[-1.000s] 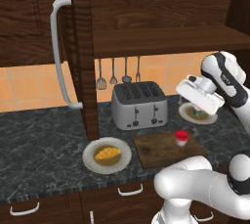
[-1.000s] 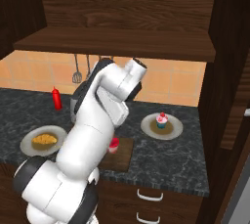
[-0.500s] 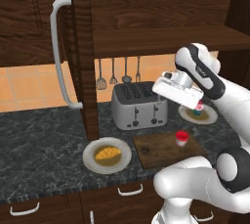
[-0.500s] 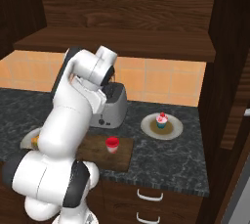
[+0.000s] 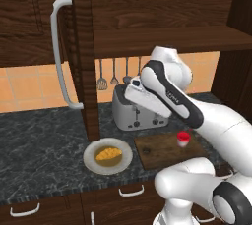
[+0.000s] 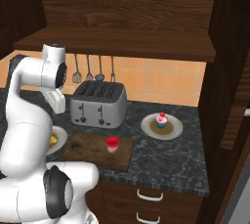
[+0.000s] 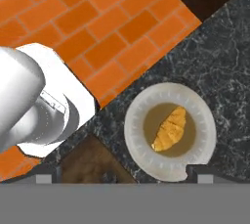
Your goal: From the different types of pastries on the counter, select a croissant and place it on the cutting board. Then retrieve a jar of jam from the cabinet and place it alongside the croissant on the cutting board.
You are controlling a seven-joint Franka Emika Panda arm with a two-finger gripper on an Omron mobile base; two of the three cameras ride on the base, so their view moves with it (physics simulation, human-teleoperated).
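Observation:
The golden-orange croissant (image 5: 109,154) lies on a round grey plate (image 5: 93,162) on the dark counter (image 5: 39,145), left of the cutting board (image 5: 157,153). On the board's right part stands the red-lidded jam jar (image 5: 183,138), also seen in the right base view as jam jar (image 6: 113,145) on the cutting board (image 6: 88,152). My gripper (image 7: 125,171) hangs open and empty high above the counter, its fingertips (image 7: 48,173) set wide apart. Below it lies the croissant (image 7: 170,129). The cupcake (image 6: 161,119) sits on its own plate (image 6: 173,129) right of the board.
A silver toaster (image 6: 97,103) stands behind the board, with utensils hanging on the tiled wall above it. The wall cabinet door with the long white handle (image 5: 60,57) stands open at the left. A wooden shelf (image 6: 117,42) overhangs the counter. My arm crosses in front of the toaster.
My arm has swung left, from over the board's right end near the cupcake plate to in front of the toaster. The jam jar stays on the board.

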